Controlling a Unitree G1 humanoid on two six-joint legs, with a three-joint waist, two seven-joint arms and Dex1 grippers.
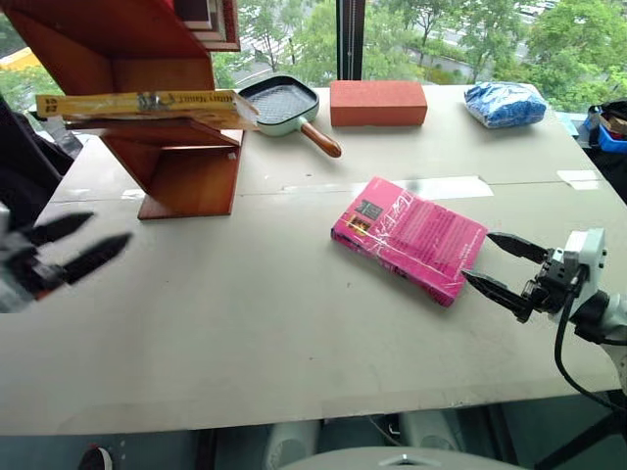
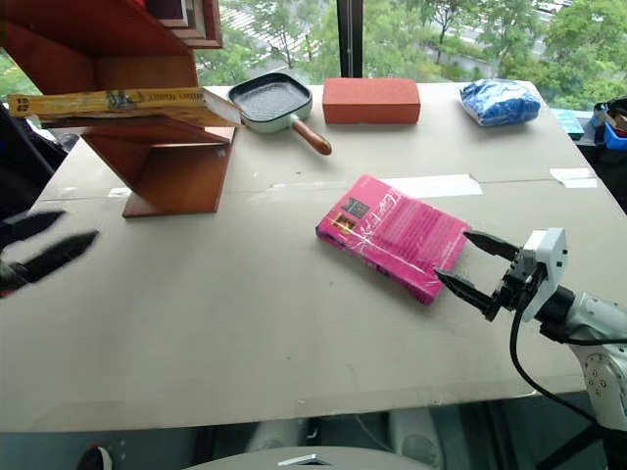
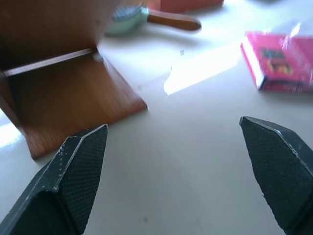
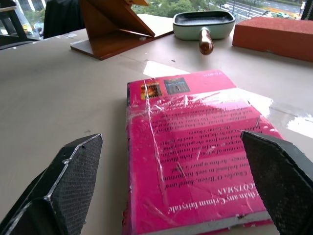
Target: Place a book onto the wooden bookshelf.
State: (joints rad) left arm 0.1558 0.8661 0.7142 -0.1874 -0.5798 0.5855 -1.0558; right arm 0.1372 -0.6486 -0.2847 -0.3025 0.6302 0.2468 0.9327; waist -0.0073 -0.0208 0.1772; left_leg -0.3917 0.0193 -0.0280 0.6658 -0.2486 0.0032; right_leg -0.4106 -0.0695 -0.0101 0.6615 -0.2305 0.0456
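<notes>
The yellow book [image 1: 147, 104] lies flat on a shelf of the reddish-brown wooden bookshelf [image 1: 186, 171] at the table's far left, its right end sticking out past the shelf. My left gripper [image 1: 76, 245] is open and empty, low over the table at the left edge, in front of the bookshelf and apart from it. Its fingers [image 3: 80, 161] frame bare table, with the shelf's base [image 3: 73, 103] beyond. My right gripper [image 1: 500, 264] is open just right of a pink book [image 1: 409, 238], with nothing between the fingertips [image 4: 73, 171].
A mint pan with a wooden handle [image 1: 289, 106], a red brick-like block [image 1: 378, 102] and a blue bag [image 1: 505, 103] stand along the far edge. White tape strips [image 1: 446, 186] mark the table. Clutter sits beyond the right edge [image 1: 612, 122].
</notes>
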